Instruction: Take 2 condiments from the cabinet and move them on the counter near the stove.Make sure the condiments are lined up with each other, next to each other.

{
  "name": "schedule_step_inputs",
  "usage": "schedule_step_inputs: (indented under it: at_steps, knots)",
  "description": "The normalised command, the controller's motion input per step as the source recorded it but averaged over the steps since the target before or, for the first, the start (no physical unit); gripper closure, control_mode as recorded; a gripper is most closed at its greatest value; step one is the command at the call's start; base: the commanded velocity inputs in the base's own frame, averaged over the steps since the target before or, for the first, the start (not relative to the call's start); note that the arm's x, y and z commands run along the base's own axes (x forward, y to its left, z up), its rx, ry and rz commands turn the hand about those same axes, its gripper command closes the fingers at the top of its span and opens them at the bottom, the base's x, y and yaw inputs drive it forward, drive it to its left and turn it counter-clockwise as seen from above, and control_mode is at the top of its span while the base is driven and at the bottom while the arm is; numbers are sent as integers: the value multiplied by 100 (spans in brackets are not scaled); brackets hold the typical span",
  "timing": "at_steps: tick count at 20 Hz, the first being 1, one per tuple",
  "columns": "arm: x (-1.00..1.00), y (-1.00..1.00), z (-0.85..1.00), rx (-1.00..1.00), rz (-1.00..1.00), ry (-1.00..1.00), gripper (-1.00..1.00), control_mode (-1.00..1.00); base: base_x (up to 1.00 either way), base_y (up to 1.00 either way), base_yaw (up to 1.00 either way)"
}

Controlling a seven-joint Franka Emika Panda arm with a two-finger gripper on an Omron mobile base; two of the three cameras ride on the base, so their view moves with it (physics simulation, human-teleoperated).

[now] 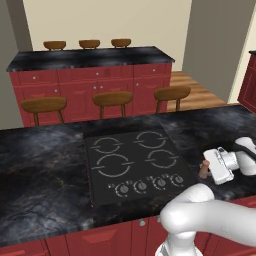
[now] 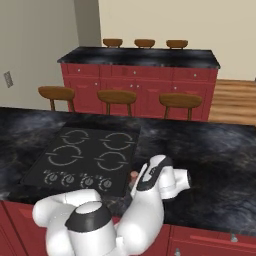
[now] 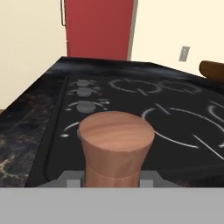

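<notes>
Black counter (image 1: pixel 45 165) holds the flat stove (image 1: pixel 135 165). Just right of its knobs, the gripper (image 3: pixel 114 177) squeezes the little brown shaker (image 3: pixel 115 146), standing straight up.

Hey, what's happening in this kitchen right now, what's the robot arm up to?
The robot's hand is closed on the small brown shaker, holding it low at the right end of the cooktop, by the knob row. Whether the shaker already rests on the black counter cannot be told. The purple bottle is not on the counter yet, so the pair still has to be lined up.
</notes>
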Motion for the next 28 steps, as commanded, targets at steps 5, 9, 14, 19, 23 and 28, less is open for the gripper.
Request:
schedule_step_inputs:
  at_steps: [5,9,14,19,23,28]
  knots:
    - [0,0,-6,0,0,0,100,-100,0,0,0]
    - [0,0,0,0,0,0,-100,-100,0,0,0]
    - [0,0,0,0,0,-5,-100,-100,0,0,0]
    - [0,-3,4,0,0,-4,-100,-100,0,0,0]
    - [0,-11,18,0,0,-2,-100,-100,0,0,0]
    - [0,-11,16,0,1,-1,-100,-100,0,0,0]
